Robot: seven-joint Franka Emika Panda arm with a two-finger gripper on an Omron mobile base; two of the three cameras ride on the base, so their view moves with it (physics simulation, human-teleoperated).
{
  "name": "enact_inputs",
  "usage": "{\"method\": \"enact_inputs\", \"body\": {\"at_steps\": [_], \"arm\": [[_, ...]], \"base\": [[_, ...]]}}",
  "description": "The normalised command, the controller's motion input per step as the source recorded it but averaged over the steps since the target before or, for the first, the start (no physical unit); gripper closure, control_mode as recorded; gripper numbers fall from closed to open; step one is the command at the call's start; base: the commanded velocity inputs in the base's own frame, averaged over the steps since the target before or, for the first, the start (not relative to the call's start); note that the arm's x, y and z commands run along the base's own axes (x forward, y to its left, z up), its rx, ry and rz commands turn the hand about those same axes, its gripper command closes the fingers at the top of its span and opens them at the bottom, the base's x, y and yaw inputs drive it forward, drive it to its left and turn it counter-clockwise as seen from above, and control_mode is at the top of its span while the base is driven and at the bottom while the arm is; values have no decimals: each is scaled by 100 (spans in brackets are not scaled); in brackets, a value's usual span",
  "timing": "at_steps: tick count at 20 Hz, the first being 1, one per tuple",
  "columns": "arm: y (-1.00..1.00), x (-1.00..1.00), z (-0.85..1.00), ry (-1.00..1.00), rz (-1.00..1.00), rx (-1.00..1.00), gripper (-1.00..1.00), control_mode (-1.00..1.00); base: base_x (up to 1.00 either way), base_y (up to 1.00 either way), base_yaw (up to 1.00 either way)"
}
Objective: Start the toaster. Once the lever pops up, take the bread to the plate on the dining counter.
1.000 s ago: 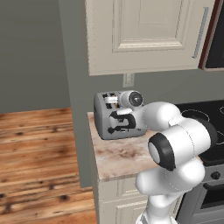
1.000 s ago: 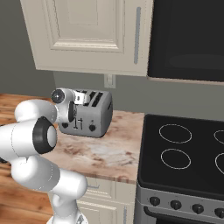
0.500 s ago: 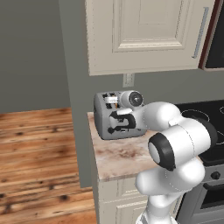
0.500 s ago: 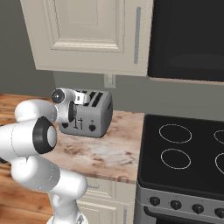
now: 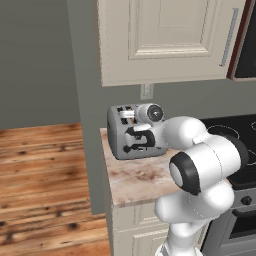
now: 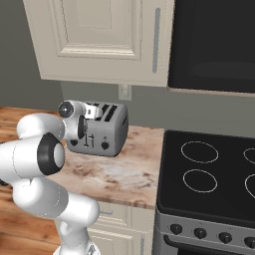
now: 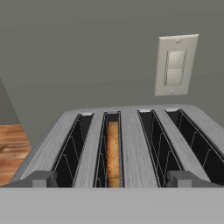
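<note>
We see our hand (image 7: 112, 179) spread wide and empty above the toaster (image 7: 131, 144), bread (image 7: 113, 153) sunk in its second slot.

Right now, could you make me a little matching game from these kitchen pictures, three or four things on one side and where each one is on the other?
Things:
1. bread
2. toaster
3. wall switch
4. stove burners

Places:
A. on the grey wall behind the toaster
B. on the marble counter, under the cream cabinet
C. on the black cooktop to the right of the counter in the right base view
D. down inside the second slot from the left in the hand view

Pairs: 1-D, 2-B, 3-A, 4-C
</note>
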Motion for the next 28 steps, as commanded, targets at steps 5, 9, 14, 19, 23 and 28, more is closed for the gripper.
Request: {"method": "enact_inputs", "body": {"at_steps": [5, 9, 14, 19, 23, 28], "arm": [[0, 0, 0, 0, 0, 0, -100, -100], [0, 0, 0, 0, 0, 0, -100, -100], [0, 0, 0, 0, 0, 0, -100, -100], [0, 0, 0, 0, 0, 0, -100, -100], [0, 0, 0, 0, 0, 0, -100, -100], [0, 0, 0, 0, 0, 0, -100, -100]], "base": [[0, 0, 0], [0, 0, 0], [0, 0, 0], [0, 0, 0], [0, 0, 0], [0, 0, 0]]}}
